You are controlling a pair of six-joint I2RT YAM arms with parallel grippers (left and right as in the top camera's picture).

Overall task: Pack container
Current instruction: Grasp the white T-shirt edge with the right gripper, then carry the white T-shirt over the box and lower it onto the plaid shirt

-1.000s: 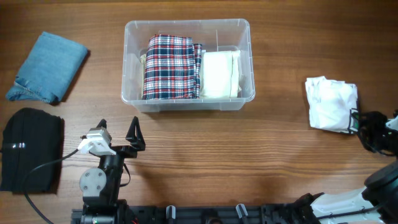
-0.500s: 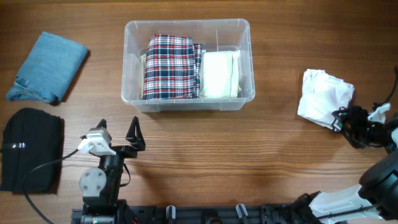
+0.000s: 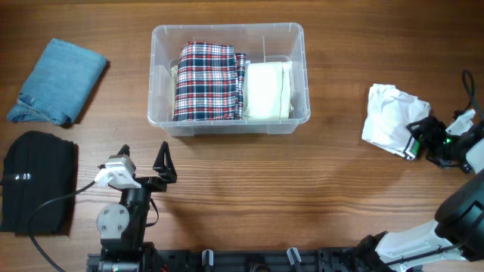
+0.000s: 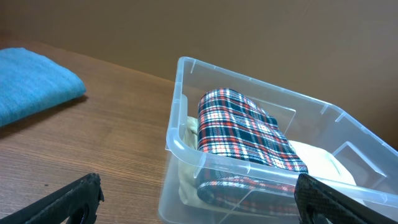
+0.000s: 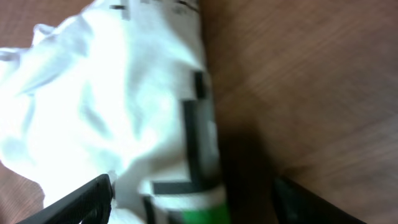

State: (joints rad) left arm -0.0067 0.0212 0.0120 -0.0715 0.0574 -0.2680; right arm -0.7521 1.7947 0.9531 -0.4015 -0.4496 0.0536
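Around the container (image 3: 227, 125), which stands toward the far side of the wooden table (image 3: 318, 189), several cloths lie loose: a blue cloth (image 3: 59, 81) at the far left, a black bundle (image 3: 36, 181) below it, and a white cloth (image 3: 392, 119) at the right. Inside the container a plaid cloth (image 3: 207, 81) lies beside a cream cloth (image 3: 266, 91). The right gripper (image 3: 418, 140) has its jaws spread around the white cloth's edge, not pinching it. The left gripper (image 3: 144, 155) stands spread wide, apart from the container. A plain brown wall (image 4: 249, 31) is behind the table.

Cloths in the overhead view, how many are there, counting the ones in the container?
5: plaid and cream in the container, blue far left, black below it, white right. More may hide under the plaid.
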